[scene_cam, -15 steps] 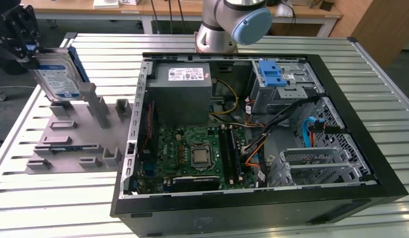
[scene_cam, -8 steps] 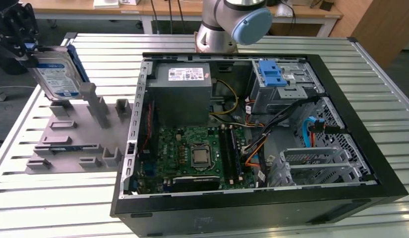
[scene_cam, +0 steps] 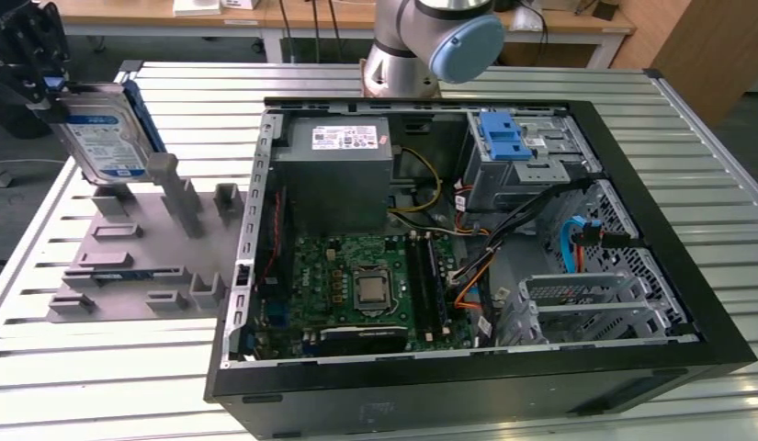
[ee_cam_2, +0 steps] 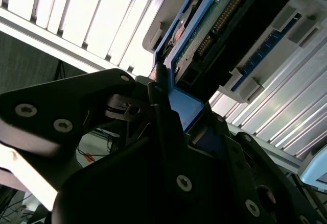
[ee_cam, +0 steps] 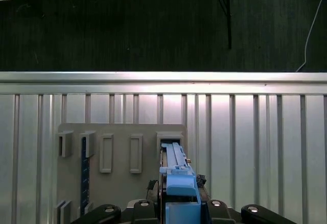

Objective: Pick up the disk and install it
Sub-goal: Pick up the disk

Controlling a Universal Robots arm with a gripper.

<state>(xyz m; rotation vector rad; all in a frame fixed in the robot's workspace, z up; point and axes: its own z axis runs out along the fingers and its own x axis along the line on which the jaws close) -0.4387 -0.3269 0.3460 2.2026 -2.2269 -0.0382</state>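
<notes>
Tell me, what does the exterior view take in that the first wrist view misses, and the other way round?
The exterior view adds the open computer case with its motherboard, grey power supply and blue latch, plus the arm's base. The first wrist view adds the dark floor beyond the table's edge, with cables lying on it. Both share the disk clamped in the gripper, the grey fixture plate with its slots, and the slatted metal table.
</notes>
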